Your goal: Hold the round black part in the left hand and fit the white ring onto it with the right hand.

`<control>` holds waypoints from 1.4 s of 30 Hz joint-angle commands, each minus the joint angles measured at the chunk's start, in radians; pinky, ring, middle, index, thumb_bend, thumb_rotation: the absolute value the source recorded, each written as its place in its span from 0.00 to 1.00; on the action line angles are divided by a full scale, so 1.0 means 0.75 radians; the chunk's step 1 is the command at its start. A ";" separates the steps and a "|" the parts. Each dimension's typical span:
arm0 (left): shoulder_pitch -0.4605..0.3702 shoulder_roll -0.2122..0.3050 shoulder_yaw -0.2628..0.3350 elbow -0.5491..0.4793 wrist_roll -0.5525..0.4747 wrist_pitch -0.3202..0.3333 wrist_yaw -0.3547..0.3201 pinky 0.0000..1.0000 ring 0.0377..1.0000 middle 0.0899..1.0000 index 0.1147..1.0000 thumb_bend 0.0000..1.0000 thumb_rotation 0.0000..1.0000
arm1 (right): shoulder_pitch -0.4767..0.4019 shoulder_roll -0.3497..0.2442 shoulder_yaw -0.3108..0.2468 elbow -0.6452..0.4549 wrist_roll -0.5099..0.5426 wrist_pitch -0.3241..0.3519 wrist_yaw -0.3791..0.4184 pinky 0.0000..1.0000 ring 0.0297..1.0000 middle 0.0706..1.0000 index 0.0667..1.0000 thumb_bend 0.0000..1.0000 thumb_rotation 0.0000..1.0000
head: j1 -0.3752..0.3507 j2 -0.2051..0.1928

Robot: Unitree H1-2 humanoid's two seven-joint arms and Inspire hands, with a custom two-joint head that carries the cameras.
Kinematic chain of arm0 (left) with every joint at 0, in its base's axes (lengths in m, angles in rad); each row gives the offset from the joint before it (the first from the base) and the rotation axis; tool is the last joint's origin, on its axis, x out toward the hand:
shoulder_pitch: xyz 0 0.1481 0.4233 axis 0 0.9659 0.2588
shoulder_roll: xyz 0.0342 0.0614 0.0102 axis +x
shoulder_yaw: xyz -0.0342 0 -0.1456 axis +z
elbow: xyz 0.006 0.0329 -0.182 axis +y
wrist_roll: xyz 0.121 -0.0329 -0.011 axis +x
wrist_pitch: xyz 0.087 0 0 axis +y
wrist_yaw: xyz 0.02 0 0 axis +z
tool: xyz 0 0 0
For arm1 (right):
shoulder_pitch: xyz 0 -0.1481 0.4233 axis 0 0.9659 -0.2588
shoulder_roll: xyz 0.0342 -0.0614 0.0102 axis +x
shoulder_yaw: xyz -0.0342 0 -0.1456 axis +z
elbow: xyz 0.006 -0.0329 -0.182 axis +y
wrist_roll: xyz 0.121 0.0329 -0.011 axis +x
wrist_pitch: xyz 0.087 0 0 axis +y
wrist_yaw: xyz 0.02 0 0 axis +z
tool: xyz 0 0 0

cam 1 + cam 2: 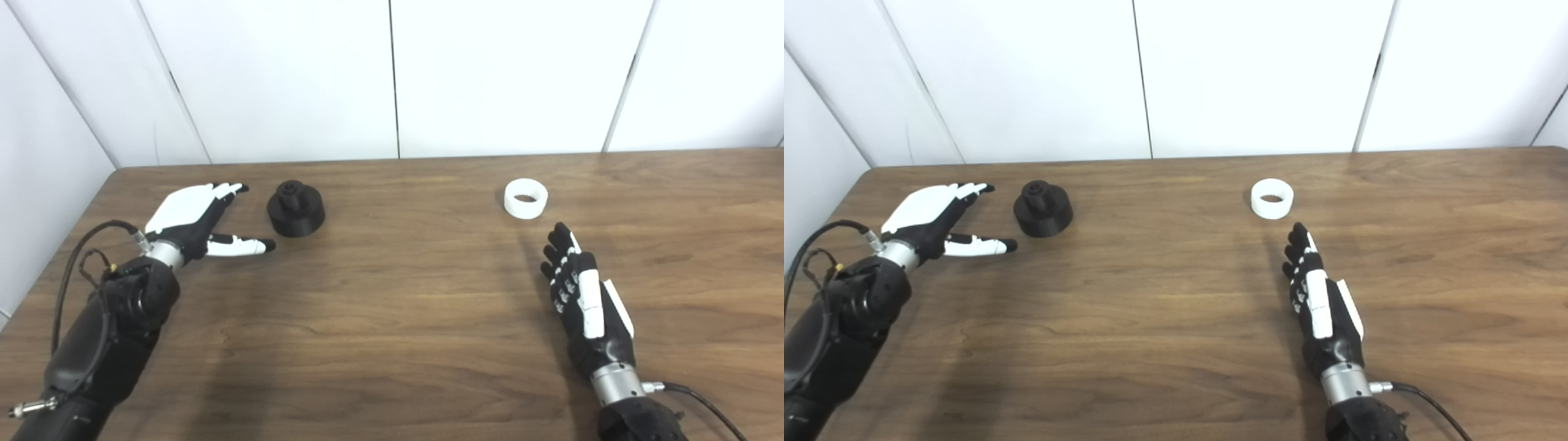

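Note:
The round black part [296, 208] stands on the wooden table [404, 294] at the back left, a small stepped hub on its top. My left hand [196, 222] is open just left of it, fingers and thumb spread toward it, not touching. The white ring [525, 198] lies flat on the table at the back right. My right hand [582, 294] is open with fingers straight, pointing at the ring from a short way in front of it, and holds nothing.
White wall panels [392, 73] close off the table's far edge and left side. A black cable [73, 269] loops off the left wrist, and another [704, 404] runs off the right wrist.

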 commanded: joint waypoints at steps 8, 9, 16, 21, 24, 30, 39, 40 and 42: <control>-0.126 0.004 0.013 0.086 -0.007 -0.032 0.074 1.00 1.00 0.95 0.91 0.84 0.66 | 0.030 -0.029 -0.014 -0.044 0.010 -0.027 0.014 1.00 1.00 1.00 1.00 0.67 1.00 | 0.000 -0.003; -0.131 0.000 0.012 0.098 -0.009 -0.034 0.078 1.00 1.00 0.95 0.91 0.84 0.66 | 0.032 -0.031 -0.014 -0.046 0.008 -0.026 0.014 1.00 1.00 1.00 1.00 0.67 1.00 | -0.001 -0.003; -0.174 -0.027 0.002 0.181 -0.026 -0.050 0.113 1.00 0.99 0.95 0.90 0.83 0.65 | 0.049 -0.044 -0.023 -0.059 0.011 -0.030 0.022 1.00 1.00 1.00 1.00 0.67 1.00 | -0.008 -0.005; -0.203 -0.039 -0.014 0.220 -0.022 -0.060 0.125 0.99 0.99 0.95 0.90 0.82 0.64 | 0.057 -0.047 -0.031 -0.067 0.013 -0.023 0.024 1.00 1.00 1.00 1.00 0.66 1.00 | -0.005 -0.003; -0.217 -0.047 -0.025 0.239 -0.020 -0.063 0.134 0.99 0.98 0.95 0.90 0.83 0.65 | 0.058 -0.048 -0.031 -0.070 0.017 -0.022 0.028 1.00 1.00 1.00 1.00 0.66 1.00 | -0.005 -0.003; -0.245 -0.063 -0.049 0.281 -0.023 -0.073 0.152 0.99 0.98 0.95 0.90 0.85 0.65 | 0.059 -0.048 -0.033 -0.077 0.012 -0.014 0.024 1.00 1.00 1.00 1.00 0.67 1.00 | -0.013 -0.004; -0.274 -0.086 -0.059 0.306 -0.028 -0.075 0.146 1.00 1.00 0.95 0.91 0.87 0.66 | 0.065 -0.045 -0.039 -0.074 0.011 -0.025 0.021 1.00 1.00 1.00 1.00 0.67 1.00 | -0.015 -0.009; -0.275 -0.087 -0.062 0.302 -0.026 -0.072 0.141 1.00 1.00 0.96 0.91 0.86 0.66 | 0.065 -0.044 -0.039 -0.074 0.011 -0.026 0.020 1.00 1.00 1.00 1.00 0.67 1.00 | -0.016 -0.009; -0.277 -0.087 -0.065 0.303 -0.027 -0.077 0.139 1.00 1.00 0.95 0.91 0.86 0.66 | 0.066 -0.041 -0.040 -0.075 0.012 -0.024 0.017 1.00 1.00 1.00 1.00 0.67 1.00 | -0.016 -0.010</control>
